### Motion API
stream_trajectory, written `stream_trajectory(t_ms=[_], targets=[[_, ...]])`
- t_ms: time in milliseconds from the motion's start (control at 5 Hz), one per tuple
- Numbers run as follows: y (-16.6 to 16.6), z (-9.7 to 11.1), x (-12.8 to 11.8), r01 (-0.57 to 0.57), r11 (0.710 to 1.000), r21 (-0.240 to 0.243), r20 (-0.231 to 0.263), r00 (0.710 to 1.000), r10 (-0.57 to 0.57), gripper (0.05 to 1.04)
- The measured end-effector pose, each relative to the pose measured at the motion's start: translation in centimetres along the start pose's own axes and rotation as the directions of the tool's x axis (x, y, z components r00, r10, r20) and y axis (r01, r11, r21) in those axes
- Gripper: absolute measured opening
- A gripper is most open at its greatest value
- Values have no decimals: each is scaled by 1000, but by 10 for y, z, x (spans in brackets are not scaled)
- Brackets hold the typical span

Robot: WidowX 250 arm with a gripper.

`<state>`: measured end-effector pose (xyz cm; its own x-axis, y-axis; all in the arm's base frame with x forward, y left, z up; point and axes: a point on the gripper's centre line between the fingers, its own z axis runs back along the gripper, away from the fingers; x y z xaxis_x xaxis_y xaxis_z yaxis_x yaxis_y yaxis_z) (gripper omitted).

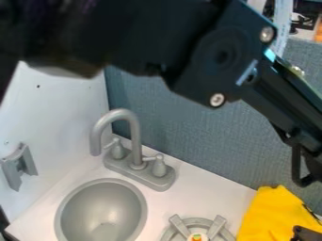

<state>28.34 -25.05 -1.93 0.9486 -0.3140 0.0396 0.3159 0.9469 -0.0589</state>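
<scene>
At the near right corner, my pincer (306,233) is beside the yellow cloth (270,214) on the white desk (189,190); whether it is wide, narrow or gripping, I cannot tell. Soft and creased, the cloth seems propped by the coarse blue-grey wall (189,136). Smooth and grey, the faucet (136,141) arches beyond the rounded basin (104,180), presumably to serve it.
</scene>
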Motion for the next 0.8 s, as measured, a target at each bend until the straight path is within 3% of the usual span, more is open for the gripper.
stream_trajectory(t_ms=[400, 800], targets=[[15, -8, 14, -18, 999, 30, -6, 1000, 18, 87], [13, -23, 12, -17, 1000, -25, -34, 999, 17, 87]])
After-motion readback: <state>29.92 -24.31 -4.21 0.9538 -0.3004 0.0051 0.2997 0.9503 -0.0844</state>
